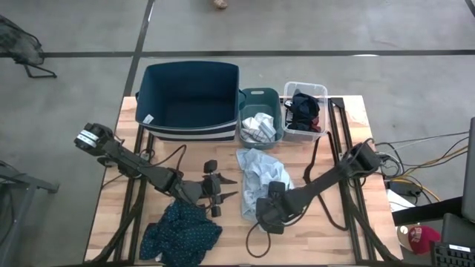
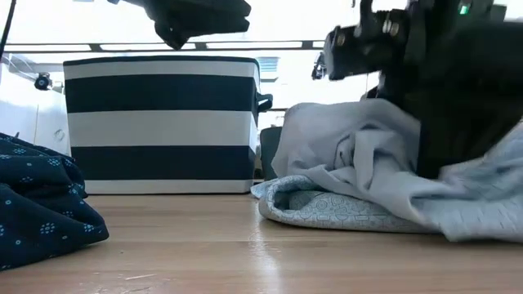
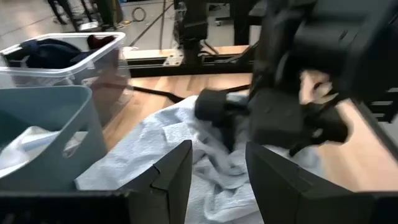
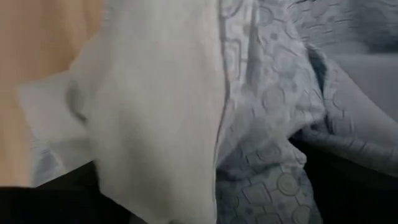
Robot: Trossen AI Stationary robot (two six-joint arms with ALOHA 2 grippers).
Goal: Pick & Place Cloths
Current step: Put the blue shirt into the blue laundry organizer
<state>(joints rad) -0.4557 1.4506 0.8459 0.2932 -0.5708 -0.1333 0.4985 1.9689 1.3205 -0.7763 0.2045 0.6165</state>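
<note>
High view: right gripper (image 1: 269,210) down on the near edge of the blue shirt (image 1: 256,174), jaws spread wide with fabric between them but not clamped. Shirt spread just in front of the teal bin (image 1: 260,96), touching the right gripper. Left gripper (image 1: 213,187) beside the shirt, away from the dotted cloth (image 1: 180,231), jaws partly apart, holding nothing. For a sound pick: press lower, gather a thick fold, close fully, then lift clear before carrying toward the teal bin.
</note>
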